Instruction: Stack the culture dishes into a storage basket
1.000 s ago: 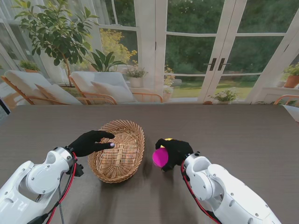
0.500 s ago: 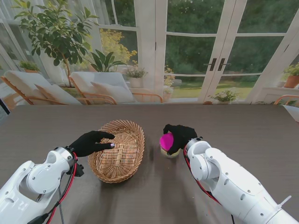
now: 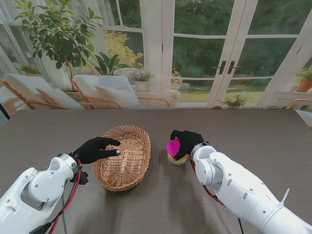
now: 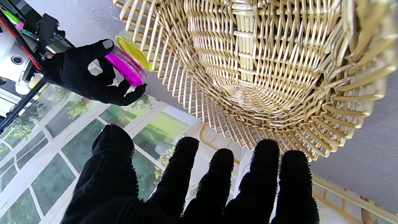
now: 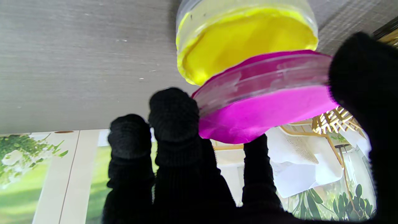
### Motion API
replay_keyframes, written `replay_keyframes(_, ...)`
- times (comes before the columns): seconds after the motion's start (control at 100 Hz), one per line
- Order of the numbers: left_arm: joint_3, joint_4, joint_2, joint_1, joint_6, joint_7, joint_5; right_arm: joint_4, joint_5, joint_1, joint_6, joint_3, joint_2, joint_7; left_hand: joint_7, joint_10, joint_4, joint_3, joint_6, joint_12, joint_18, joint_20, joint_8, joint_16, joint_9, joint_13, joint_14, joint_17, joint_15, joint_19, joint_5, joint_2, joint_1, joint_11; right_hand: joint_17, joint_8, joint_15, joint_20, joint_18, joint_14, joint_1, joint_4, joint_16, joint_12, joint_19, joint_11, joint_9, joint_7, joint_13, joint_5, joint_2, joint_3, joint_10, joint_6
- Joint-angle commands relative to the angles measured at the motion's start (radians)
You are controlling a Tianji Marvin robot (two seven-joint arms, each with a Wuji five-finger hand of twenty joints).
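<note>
The magenta culture dish [image 5: 267, 102] sits tilted between the right hand's [image 3: 184, 143] thumb and fingers, pinched by its rim; light, stiff and probably slick, so edge contact suits it. Under it rests the yellow culture dish [image 5: 242, 43]. The left hand [image 3: 95, 149], fingers spread and holding nothing, hovers over the rim of the wicker basket [image 3: 123, 158], which looks bare inside.

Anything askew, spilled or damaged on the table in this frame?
Nothing spilled or broken. The magenta culture dish is held tilted on edge in the right hand, above the yellow dish lying flat on the table. That fits a grasp in progress. The wicker basket sits upright, holding no dishes, the left hand hovering open over its rim.
</note>
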State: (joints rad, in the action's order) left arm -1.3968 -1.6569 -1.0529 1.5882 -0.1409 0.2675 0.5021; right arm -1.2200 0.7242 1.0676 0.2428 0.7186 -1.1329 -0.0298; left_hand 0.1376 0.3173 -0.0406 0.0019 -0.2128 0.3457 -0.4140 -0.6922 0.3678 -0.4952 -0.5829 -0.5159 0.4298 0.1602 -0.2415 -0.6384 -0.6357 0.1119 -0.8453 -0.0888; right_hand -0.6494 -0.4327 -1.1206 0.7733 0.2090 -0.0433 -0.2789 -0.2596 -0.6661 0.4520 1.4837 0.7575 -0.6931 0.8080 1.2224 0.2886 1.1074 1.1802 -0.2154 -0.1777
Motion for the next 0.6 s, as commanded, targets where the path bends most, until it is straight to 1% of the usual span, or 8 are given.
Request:
replay_keyframes(0.0, 0.001, 0.000, 0.000, 0.000, 0.003, 0.021, -0.001, 0.010, -0.002, -0.002, -0.001, -0.007, -0.009, 0.012, 0.004, 0.008, 0.030, -0.016, -0.006, -0.014, -0.013, -0.012, 0.004, 0.006, 0.007, 0.015, 0.017, -0.010, 0.016, -0.025, -0.006, -0.055, -0.028, 0.008, -0.255, -0.072, -0.002, -0.008, 0.033, 0.045, -0.097, 0.103, -0.008, 0.013, -0.002, 0.026, 0.027, 0.170, -0.024, 0.146, -0.153, 0.144, 0.021, -0.075)
replay_keyframes(0.14, 0.002, 0.000, 0.000, 0.000, 0.004, 0.023, 0.000, 0.026, -0.003, -0.012, -0.004, -0.023, -0.010, 0.012, 0.005, 0.008, 0.030, -0.016, -0.006, -0.014, -0.014, -0.012, 0.004, 0.006, 0.006, 0.015, 0.018, -0.010, 0.016, -0.025, -0.006, -0.055, -0.028, 0.008, -0.188, -0.069, 0.029, -0.015, 0.063, 0.021, -0.083, 0.103, 0.001, 0.011, -0.052, 0.024, 0.055, 0.162, -0.080, 0.126, -0.163, 0.133, 0.034, -0.078)
replay_keyframes(0.19, 0.003, 0.000, 0.000, 0.000, 0.005, 0.023, -0.001, 0.032, -0.004, -0.016, -0.003, -0.029, -0.010, 0.014, 0.006, 0.007, 0.030, -0.017, -0.005, -0.014, -0.013, -0.012, 0.005, 0.006, 0.006, 0.014, 0.016, -0.010, 0.016, -0.025, -0.009, -0.055, -0.027, 0.008, -0.151, -0.068, 0.051, -0.020, 0.079, 0.002, -0.081, 0.104, 0.007, 0.011, -0.082, 0.021, 0.070, 0.158, -0.109, 0.118, -0.170, 0.130, 0.037, -0.079)
replay_keyframes(0.27, 0.003, 0.001, 0.000, 0.000, 0.005, 0.023, -0.001, 0.041, -0.005, -0.021, -0.002, -0.035, -0.010, 0.016, 0.003, 0.008, 0.030, -0.017, -0.005, -0.014, -0.013, -0.012, 0.004, 0.006, 0.006, 0.014, 0.017, -0.010, 0.016, -0.025, -0.002, -0.056, -0.027, 0.008, -0.133, -0.068, 0.061, -0.019, 0.080, -0.002, -0.074, 0.104, 0.009, 0.011, -0.092, 0.021, 0.079, 0.155, -0.124, 0.111, -0.175, 0.126, 0.037, -0.080)
replay_keyframes(0.45, 0.005, 0.003, 0.001, -0.003, 0.006, 0.026, -0.003, 0.044, -0.002, -0.021, 0.000, -0.037, -0.008, 0.019, 0.004, 0.009, 0.030, -0.016, -0.005, -0.014, -0.013, -0.012, 0.004, 0.005, 0.005, 0.014, 0.019, -0.010, 0.016, -0.025, -0.004, -0.055, -0.028, 0.008, -0.064, -0.065, 0.111, -0.025, 0.096, -0.042, -0.064, 0.105, 0.023, 0.010, -0.135, 0.016, 0.127, 0.144, -0.196, 0.085, -0.188, 0.113, 0.044, -0.080)
replay_keyframes(0.53, 0.007, 0.004, 0.001, -0.005, 0.007, 0.028, -0.004, 0.041, 0.004, -0.021, -0.002, -0.037, -0.006, 0.023, 0.004, 0.008, 0.030, -0.016, -0.007, -0.014, -0.012, -0.012, 0.004, 0.005, 0.004, 0.013, 0.019, -0.011, 0.015, -0.025, -0.005, -0.056, -0.028, 0.008, -0.044, -0.064, 0.120, -0.021, 0.091, -0.047, -0.056, 0.105, 0.023, 0.011, -0.135, 0.017, 0.138, 0.139, -0.218, 0.074, -0.195, 0.107, 0.049, -0.083)
replay_keyframes(0.59, 0.007, 0.005, 0.001, -0.006, 0.007, 0.029, -0.005, 0.038, 0.006, -0.020, -0.001, -0.037, -0.005, 0.027, 0.005, 0.007, 0.030, -0.017, -0.005, -0.014, -0.012, -0.012, 0.004, 0.005, 0.005, 0.014, 0.018, -0.010, 0.015, -0.025, -0.006, -0.055, -0.027, 0.008, -0.008, -0.064, 0.144, -0.023, 0.102, -0.066, -0.052, 0.104, 0.030, 0.011, -0.154, 0.015, 0.154, 0.135, -0.253, 0.066, -0.195, 0.100, 0.052, -0.083)
